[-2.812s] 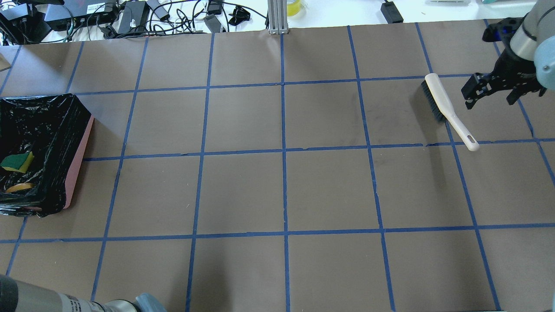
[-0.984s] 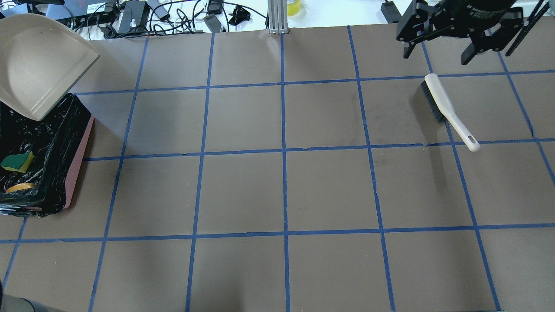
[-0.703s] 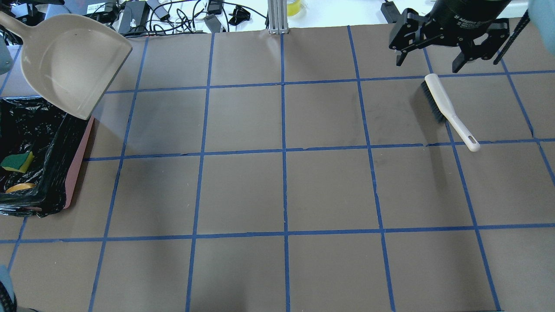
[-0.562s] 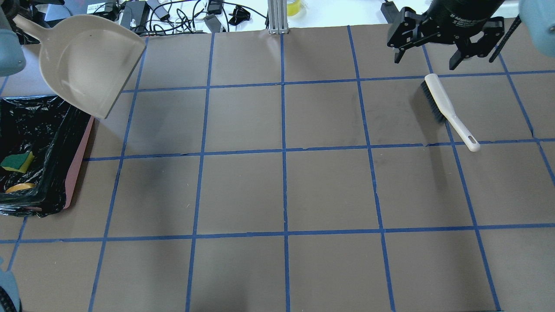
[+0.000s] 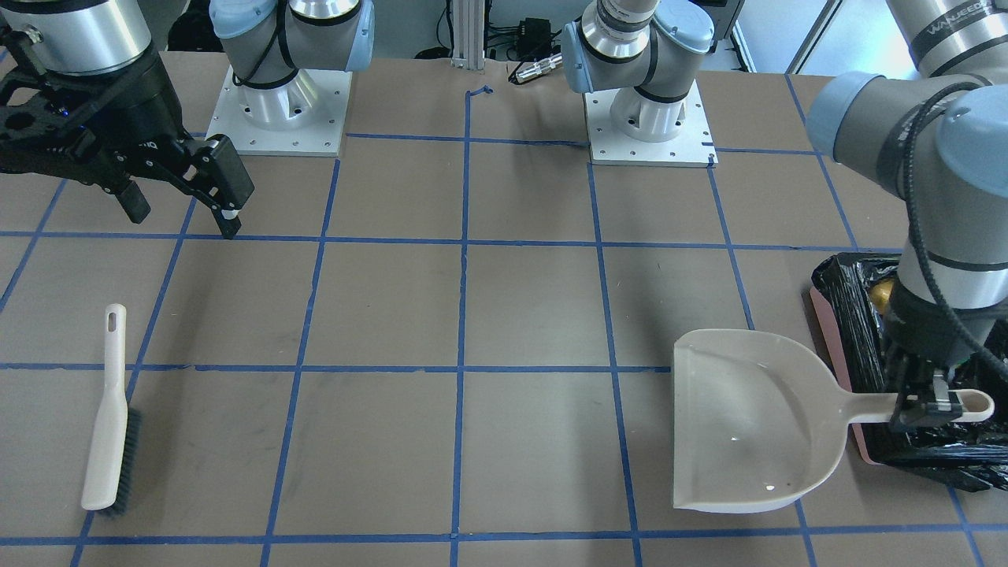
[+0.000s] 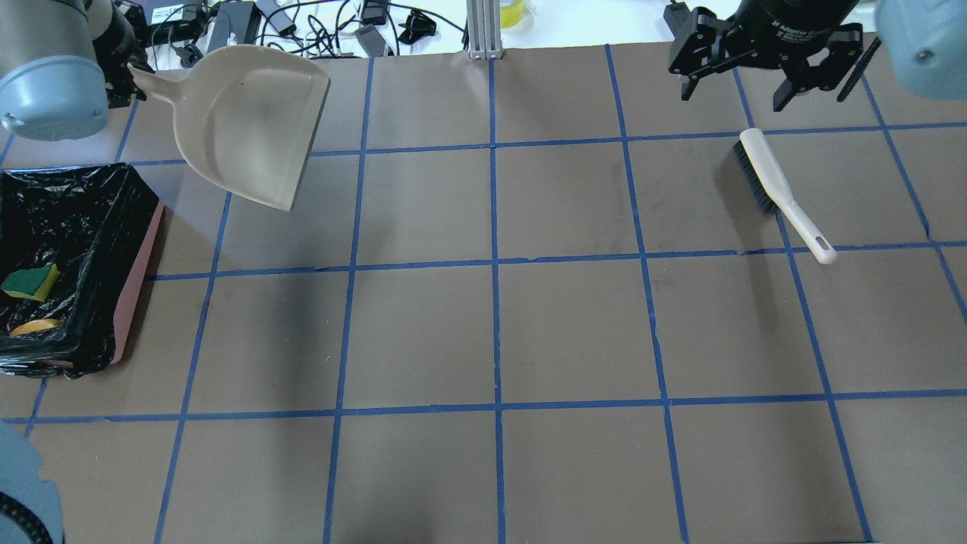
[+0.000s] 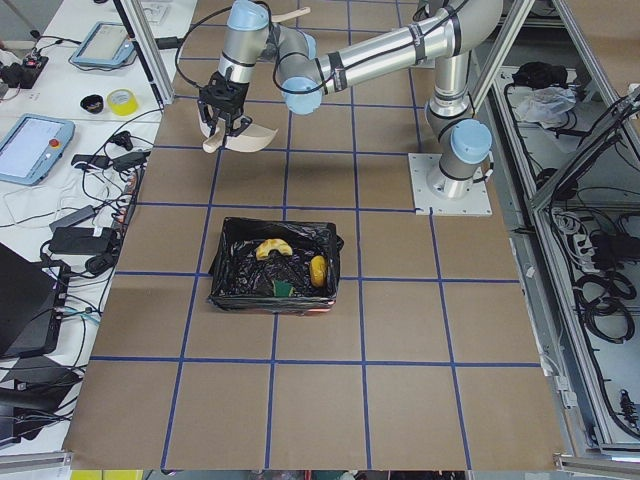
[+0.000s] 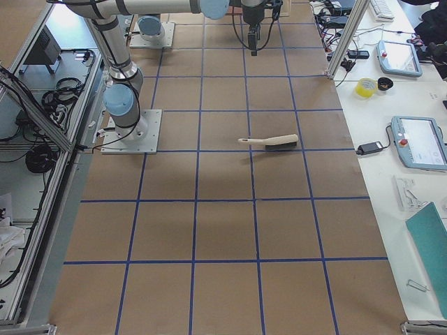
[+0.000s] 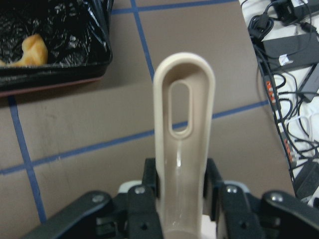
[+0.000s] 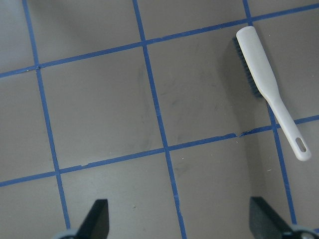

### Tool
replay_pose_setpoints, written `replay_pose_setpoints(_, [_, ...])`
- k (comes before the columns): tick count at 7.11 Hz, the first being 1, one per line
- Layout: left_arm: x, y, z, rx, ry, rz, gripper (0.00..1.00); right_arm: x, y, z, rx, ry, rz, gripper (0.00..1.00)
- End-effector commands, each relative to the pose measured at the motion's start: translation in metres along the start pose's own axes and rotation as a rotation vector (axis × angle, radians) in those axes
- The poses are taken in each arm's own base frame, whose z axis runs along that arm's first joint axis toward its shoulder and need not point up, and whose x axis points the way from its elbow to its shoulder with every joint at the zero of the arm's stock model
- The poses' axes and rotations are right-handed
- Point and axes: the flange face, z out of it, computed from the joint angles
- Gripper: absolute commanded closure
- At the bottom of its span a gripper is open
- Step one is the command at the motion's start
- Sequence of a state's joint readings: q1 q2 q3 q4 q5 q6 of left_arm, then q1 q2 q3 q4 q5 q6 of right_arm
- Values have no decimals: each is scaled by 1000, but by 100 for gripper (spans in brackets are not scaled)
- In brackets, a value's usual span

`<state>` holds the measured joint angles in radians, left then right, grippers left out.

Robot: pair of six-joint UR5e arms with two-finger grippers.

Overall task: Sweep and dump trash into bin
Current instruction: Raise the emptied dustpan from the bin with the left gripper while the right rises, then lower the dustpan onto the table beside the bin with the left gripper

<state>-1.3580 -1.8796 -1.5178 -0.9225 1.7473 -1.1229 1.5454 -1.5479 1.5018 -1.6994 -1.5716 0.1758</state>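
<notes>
The bin (image 6: 137, 249), pink-sided with a black bag, stands at the table's left end; it also shows in the exterior left view (image 7: 270, 300). The trash lies inside it: a yellow-green wedge (image 6: 30, 282), a pale curved rind (image 7: 272, 247) and an amber lump (image 7: 318, 269). My left gripper (image 5: 920, 405) is shut on the handle of the empty beige dustpan (image 6: 249, 128) and holds it above the table, beyond the bin. My right gripper (image 6: 733, 75) is open and empty, above the table just beyond the brush (image 6: 778, 189).
The cream-handled brush lies flat at the far right of the table, and it also shows in the front-facing view (image 5: 106, 417). Cables and power bricks (image 6: 249, 26) crowd the white bench past the far edge. The arm bases (image 5: 276, 110) stand on the robot's side.
My left arm has swung the dustpan from above the bin's far corner rightward, away from the bin. My right gripper came in from the right edge and now hovers, open, beyond the brush.
</notes>
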Motion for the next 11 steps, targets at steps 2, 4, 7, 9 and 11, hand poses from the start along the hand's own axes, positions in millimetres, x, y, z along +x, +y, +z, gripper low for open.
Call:
replay_pose_setpoints(2, [13,68,49,-73,-76,-42,100,-6,10,5,-62,-1,-105,0])
replay_pose_setpoints(4, [14,86,69,-89,-104,-23,100,-6,12,8,-68,-3,-104,0])
replay_pose_setpoints(7, [15,99,76,-102,-114,-10,100,-23,17,9,-76,-56,-108,0])
replay_pose_setpoints(9, [14,106,80,-113,-124,-9,100,-20,18,8,-72,-26,-109,0])
replay_pose_setpoints(11, [9,115,98,-157,-145,-2,100,-19,18,9,-74,-5,-107,0])
